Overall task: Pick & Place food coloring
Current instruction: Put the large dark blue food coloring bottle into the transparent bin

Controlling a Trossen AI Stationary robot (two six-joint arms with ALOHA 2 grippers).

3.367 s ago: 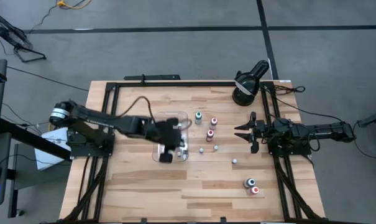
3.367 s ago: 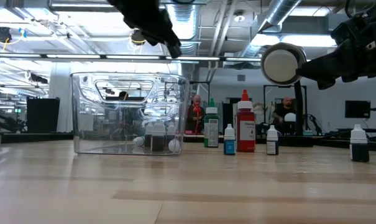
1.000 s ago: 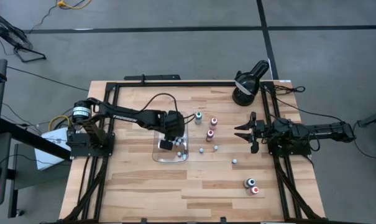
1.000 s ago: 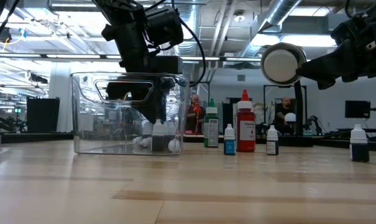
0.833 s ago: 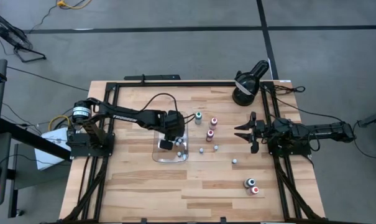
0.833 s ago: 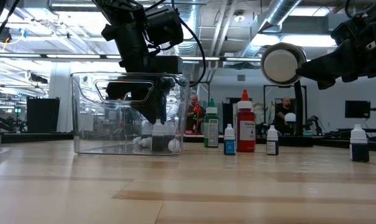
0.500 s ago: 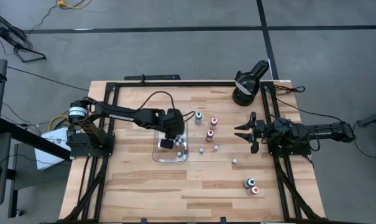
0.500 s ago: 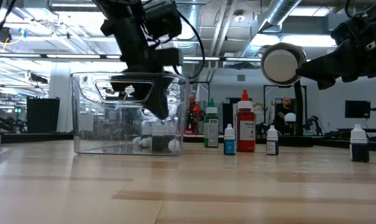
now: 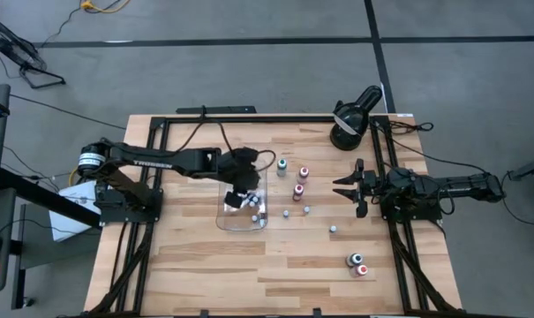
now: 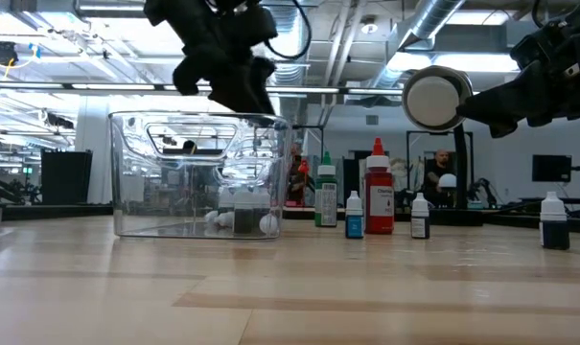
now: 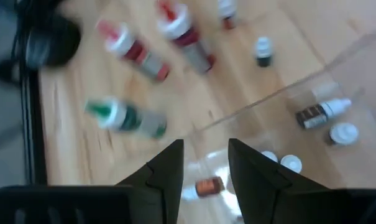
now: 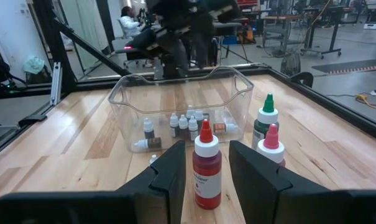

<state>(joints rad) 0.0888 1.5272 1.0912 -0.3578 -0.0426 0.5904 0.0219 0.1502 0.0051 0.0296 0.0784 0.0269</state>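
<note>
The left gripper (image 9: 241,174) hangs just above the clear tray (image 9: 224,218), its fingers (image 11: 169,171) parted and holding nothing. Several food coloring bottles (image 12: 181,127) lie inside the tray (perhaps seven; they overlap). More bottles (image 9: 297,190) stand on the table (image 9: 205,274) beside it. The right gripper (image 9: 348,187) waits open and empty near the right edge.

Light wood-plank table (image 9: 205,265) inside black frame. Clear plastic tray (image 9: 224,220) left of centre, directly on wood. Right of tray — loose cluster of food coloring bottles (image 9: 297,191) standing upright: green-capped, two red-capped, smaller ones nearby. One small bottle (image 9: 333,229) alone further right; pair of bottles (image 9: 357,262) near right front. Black round lamp-like device (image 9: 351,120) at far right corner.
</note>
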